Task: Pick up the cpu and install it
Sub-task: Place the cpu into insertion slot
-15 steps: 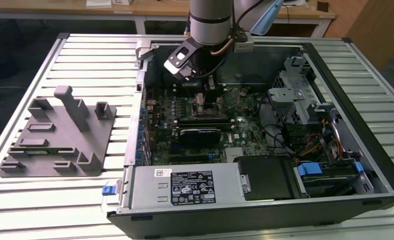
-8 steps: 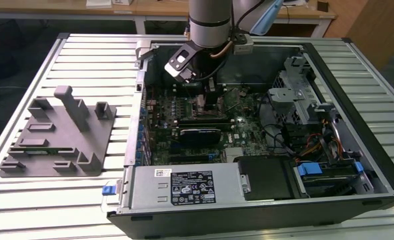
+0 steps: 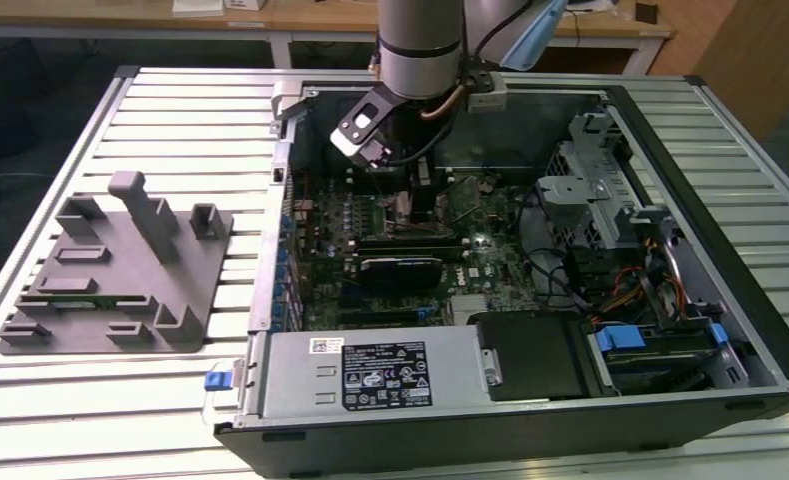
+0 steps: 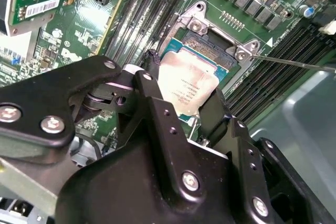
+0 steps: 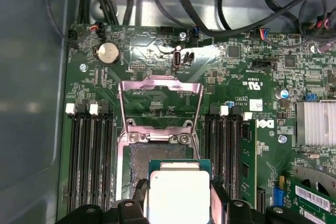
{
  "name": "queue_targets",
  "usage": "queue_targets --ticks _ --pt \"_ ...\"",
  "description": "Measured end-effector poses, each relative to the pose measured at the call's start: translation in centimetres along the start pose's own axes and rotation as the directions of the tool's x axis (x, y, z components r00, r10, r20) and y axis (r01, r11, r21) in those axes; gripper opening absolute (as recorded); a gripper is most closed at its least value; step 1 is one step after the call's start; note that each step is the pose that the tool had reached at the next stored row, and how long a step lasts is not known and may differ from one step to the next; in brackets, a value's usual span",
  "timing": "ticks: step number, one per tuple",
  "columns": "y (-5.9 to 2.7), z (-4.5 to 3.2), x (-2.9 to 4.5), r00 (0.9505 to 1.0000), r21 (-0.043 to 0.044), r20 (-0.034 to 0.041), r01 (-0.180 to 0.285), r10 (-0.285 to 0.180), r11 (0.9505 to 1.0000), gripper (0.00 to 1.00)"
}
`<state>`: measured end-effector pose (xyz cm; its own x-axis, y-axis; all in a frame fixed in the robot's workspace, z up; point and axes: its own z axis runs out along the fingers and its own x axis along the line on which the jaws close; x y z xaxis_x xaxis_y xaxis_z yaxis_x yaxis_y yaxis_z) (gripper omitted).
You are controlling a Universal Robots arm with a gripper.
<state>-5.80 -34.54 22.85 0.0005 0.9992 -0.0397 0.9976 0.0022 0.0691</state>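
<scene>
So far the cpu (image 5: 178, 195) is picked up, clamped in the gripper (image 4: 182, 95), and held tilted just over the open socket (image 5: 157, 153); not seated yet, it seems.

Robotics lab: slatted workbench (image 3: 187, 120), opened computer case (image 3: 501, 442)

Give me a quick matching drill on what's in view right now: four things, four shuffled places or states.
1 cpu
2 socket frame
3 coin cell
4 grey jig

a flipped open
b outside the case, exterior view's left
c held in the pincer
d round, silver, on the board

Pairs: 1c, 2a, 3d, 4b
</scene>
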Motion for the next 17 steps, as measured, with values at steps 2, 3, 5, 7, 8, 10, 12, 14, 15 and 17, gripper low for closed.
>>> queue_targets --ticks 2,3,5,7,8,10,12,14,15,17 --pt "0.11 0.08 0.05 0.9999 0.0005 0.0009 -0.012 0.012 0.9999 0.54" --pt "0.15 0.12 0.12 0.9999 0.0006 0.0011 -0.016 0.016 0.9999 0.54" --pt "0.21 0.24 0.32 0.9999 0.0006 0.0012 -0.017 0.017 0.9999 0.54" --pt "0.22 0.45 0.51 0.9998 0.0006 0.001 -0.018 0.018 0.9998 0.54" --pt "0.23 0.56 0.6 0.9998 0.0006 0.0011 -0.018 0.018 0.9998 0.54" --pt "0.24 0.78 0.75 0.9998 0.0008 0.0013 -0.02 0.02 0.9998 0.54" --pt "0.25 0.94 0.84 0.9998 0.0007 0.0013 -0.02 0.02 0.9998 0.54" --pt "0.28 1.1 0.91 0.9998 0.0008 0.0014 -0.021 0.021 0.9998 0.54" --pt "0.3 1.19 0.94 0.9998 0.0008 0.0013 -0.021 0.021 0.9998 0.54" --pt "0.37 1.36 1.0 0.9998 0.0008 0.0014 -0.021 0.021 0.9998 0.54"
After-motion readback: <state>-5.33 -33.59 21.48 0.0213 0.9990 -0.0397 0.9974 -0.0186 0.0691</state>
